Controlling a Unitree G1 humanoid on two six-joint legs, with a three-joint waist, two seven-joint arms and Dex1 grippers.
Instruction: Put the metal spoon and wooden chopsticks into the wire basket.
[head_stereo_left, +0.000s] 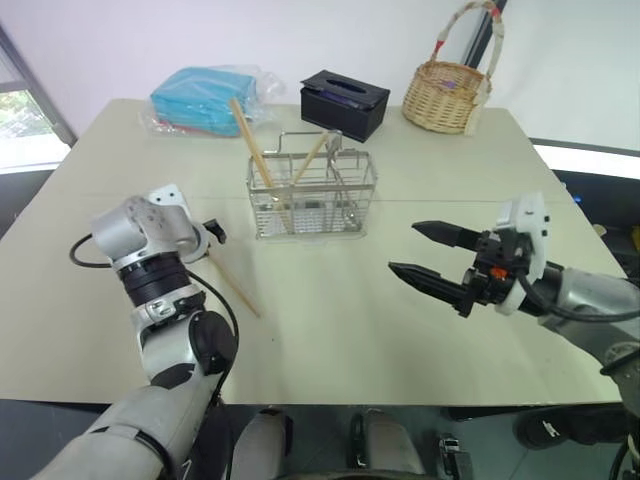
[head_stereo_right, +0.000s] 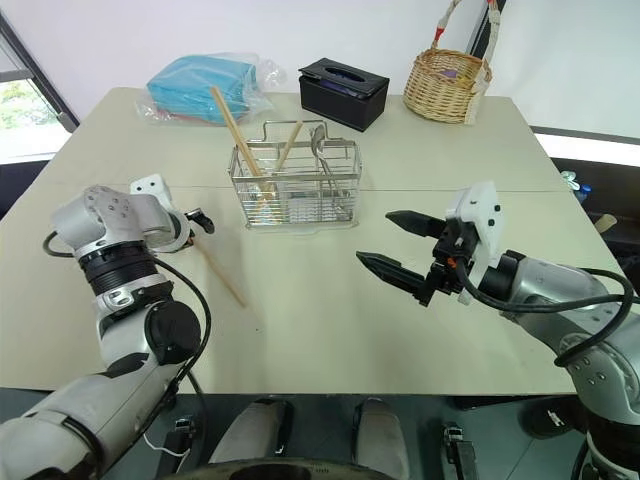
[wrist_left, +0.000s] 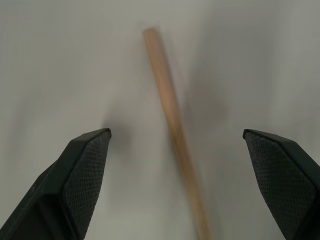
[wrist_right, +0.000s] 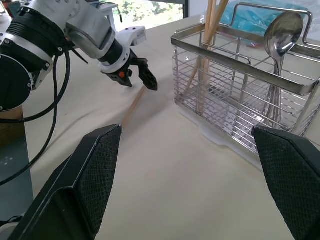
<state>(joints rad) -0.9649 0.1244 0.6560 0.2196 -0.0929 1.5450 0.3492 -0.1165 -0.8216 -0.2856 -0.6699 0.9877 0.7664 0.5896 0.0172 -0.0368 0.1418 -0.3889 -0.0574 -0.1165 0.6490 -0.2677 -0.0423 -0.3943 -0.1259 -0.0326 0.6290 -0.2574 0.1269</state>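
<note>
Beige table (head_stereo_left: 330, 330) carries wire basket (head_stereo_left: 312, 198), far centre; spoon (wrist_right: 281, 37) and two chopsticks (head_stereo_left: 255, 150) stand inside. One chopstick (head_stereo_left: 234, 285) left flat on table, near left. Left claw (wrist_right: 139, 75) wide open, tips straddling stick's far end. Advice: lower square, centre stick between pads, close gently, avoid rolling. Right claw (head_stereo_left: 432, 260) wide open, empty, well apart.

the long thin light-tan wooden chopstick (wrist_left: 172, 130) lying on the table looks blurry, and its near end is cut off by the edge. the tall handle of the woven wicker basket (head_stereo_left: 447, 95) is cut off too.
</note>
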